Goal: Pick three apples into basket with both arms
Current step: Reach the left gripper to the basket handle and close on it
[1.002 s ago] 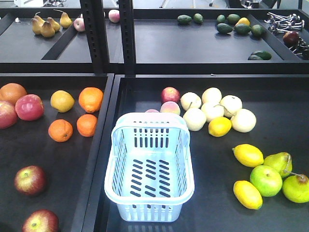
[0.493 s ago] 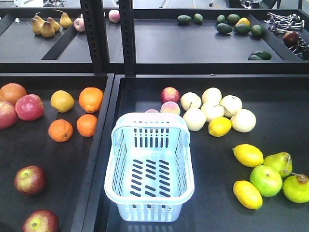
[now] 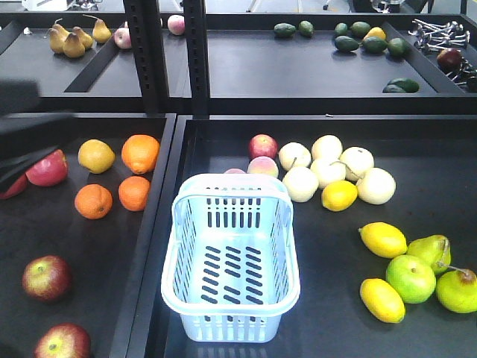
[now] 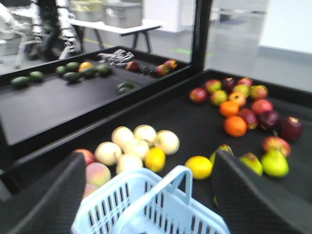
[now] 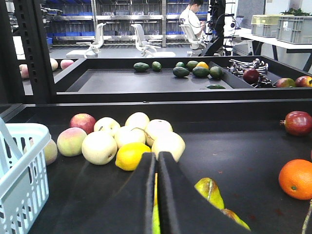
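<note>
Lab mock grocery, black fruit trays (image 3: 335,253), office chairs (image 5: 142,43), seated person (image 5: 191,14).

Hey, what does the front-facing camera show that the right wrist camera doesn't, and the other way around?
Only the front-facing view shows two dull red apples at lower left and the left arm at the upper-left edge. Only the right wrist view shows the right gripper, fingers pressed together, and a person far behind. Both show the basket, the pale round fruits, the lemon beside them and the avocados at the back.
</note>
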Robot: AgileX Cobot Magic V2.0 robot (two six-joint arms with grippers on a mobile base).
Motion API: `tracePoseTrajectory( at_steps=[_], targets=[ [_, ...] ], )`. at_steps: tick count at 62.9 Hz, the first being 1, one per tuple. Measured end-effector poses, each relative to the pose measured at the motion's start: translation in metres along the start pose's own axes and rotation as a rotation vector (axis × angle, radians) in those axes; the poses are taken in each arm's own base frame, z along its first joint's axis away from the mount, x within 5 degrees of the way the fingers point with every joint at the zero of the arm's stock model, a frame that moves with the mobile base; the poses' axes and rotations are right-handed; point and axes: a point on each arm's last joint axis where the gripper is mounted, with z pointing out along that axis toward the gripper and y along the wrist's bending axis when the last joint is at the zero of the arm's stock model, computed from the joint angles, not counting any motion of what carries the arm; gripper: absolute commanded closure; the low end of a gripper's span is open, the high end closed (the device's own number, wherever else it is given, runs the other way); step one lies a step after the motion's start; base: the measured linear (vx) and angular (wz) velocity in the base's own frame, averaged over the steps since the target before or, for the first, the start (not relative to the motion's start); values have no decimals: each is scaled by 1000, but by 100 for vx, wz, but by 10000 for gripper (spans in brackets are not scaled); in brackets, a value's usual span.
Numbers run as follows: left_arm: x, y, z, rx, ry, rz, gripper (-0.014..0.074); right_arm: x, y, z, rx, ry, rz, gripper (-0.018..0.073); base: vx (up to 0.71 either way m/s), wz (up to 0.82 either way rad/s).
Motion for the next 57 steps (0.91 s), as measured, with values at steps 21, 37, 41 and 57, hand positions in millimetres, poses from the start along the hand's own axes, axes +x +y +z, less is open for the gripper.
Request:
tracePoseTrajectory(
  at_steps=[21, 37, 41, 57],
  targets=[
    [-5, 48, 75, 257, 81, 35, 6, 0, 0, 0, 0, 0, 0, 564, 0, 0],
    [39, 61, 138, 364, 158, 94, 6, 0, 0, 0, 0, 0, 0, 564, 0, 0],
    [52, 63, 150, 380, 182, 90, 6, 0, 0, 0, 0, 0, 0, 564, 0, 0],
    [88, 62, 181, 423, 249, 65, 6, 0, 0, 0, 0, 0, 0, 564, 0, 0]
  ],
)
